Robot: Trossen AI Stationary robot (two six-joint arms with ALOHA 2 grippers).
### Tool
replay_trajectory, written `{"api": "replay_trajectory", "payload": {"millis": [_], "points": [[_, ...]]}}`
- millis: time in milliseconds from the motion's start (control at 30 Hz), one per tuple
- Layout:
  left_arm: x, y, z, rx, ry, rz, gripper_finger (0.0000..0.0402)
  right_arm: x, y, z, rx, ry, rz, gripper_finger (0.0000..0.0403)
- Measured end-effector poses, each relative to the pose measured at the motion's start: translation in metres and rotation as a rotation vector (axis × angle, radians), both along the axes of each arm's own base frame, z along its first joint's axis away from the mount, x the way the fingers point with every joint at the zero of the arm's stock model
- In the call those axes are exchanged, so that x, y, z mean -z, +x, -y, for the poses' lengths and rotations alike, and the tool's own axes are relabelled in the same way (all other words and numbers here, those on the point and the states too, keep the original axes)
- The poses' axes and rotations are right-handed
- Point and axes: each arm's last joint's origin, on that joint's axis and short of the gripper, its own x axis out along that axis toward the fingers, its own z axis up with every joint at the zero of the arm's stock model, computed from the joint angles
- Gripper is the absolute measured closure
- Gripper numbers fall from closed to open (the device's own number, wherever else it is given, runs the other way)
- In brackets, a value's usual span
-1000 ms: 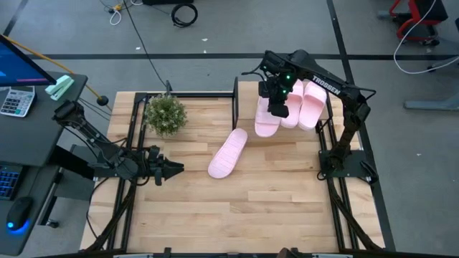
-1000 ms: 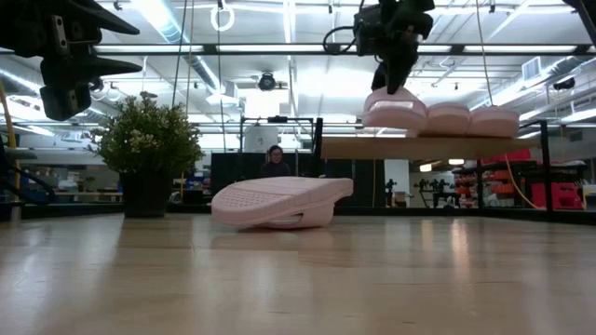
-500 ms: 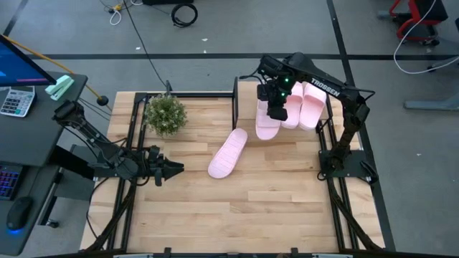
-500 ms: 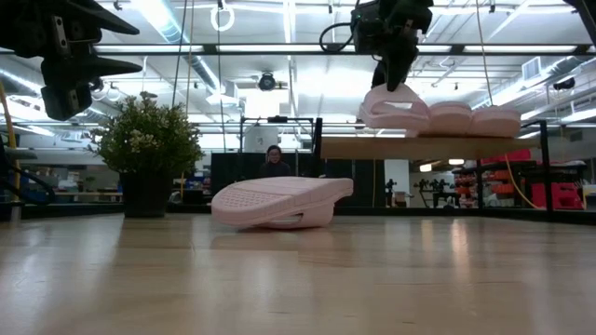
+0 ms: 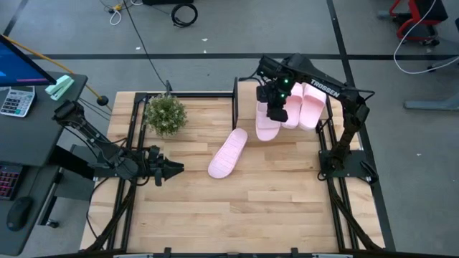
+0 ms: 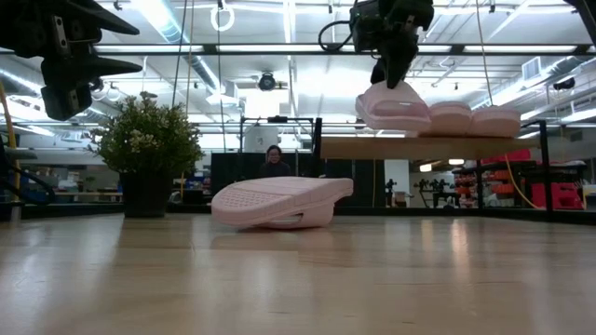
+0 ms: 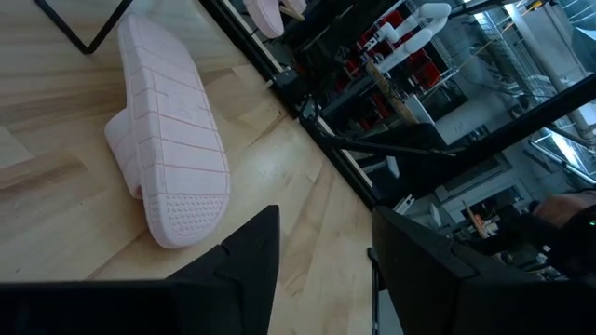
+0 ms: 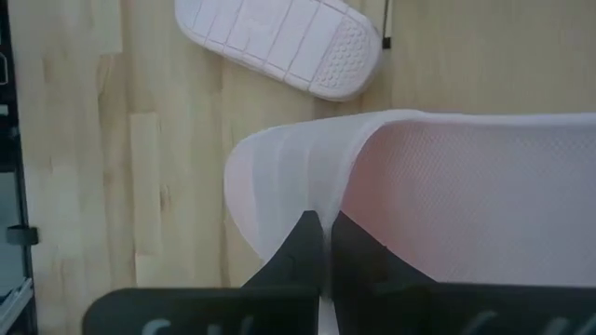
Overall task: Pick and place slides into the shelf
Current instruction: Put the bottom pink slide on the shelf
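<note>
My right gripper (image 5: 277, 109) is shut on one pale pink slide (image 5: 267, 123) over the left end of the shelf (image 5: 246, 106). In the low view this slide (image 6: 393, 106) sits tilted under the gripper (image 6: 395, 76) just above the shelf board (image 6: 372, 147). Two more slides (image 5: 294, 109) (image 5: 313, 106) rest sole-down on the board. A fourth slide (image 5: 228, 153) lies sole-up on the table's middle. My left gripper (image 5: 171, 168) waits open near the table's left edge, pointing at that slide (image 7: 172, 158). My right gripper pinches the slide's wide strap at its edge (image 8: 321, 191) between its two fingers (image 8: 303, 244), coming from above and pointing down. The slide hangs tilted below the fingers, one end raised; whether its lower end (image 6: 421, 128) touches the shelf board I cannot tell.
A small potted plant (image 5: 165, 113) stands at the table's far left corner. Black metal frame rails run along the table's left and right sides (image 5: 337, 208). Open plank tabletop lies toward the near edge (image 5: 237, 215). A person shows far behind the table (image 6: 273, 160).
My right gripper has moved slightly at the same height while staying shut. The slide it holds already hung tipped from the fingers a second ago; now it is still tipped, with one end lifted off the board and shifted a little toward the table's left.
</note>
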Motion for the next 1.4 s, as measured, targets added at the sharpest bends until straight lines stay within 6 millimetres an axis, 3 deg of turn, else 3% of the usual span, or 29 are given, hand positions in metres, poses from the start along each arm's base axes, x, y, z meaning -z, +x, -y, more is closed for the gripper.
{"api": "replay_trajectory", "payload": {"millis": [500, 933, 1400], "points": [[0.000, 0.000, 0.000, -0.001, 0.000, 0.000, 0.0220, -0.004, 0.016, 0.011, -0.040, -0.125, 0.189, 0.0395], [0.000, 0.000, 0.000, -0.001, -0.007, 0.001, 0.0225, -0.002, -0.013, 0.037, 0.056, -0.047, 0.137, 0.0395], [0.000, 0.000, 0.000, -0.001, -0.008, 0.001, 0.0224, 0.009, -0.014, 0.040, 0.035, -0.020, 0.123, 0.0395]]}}
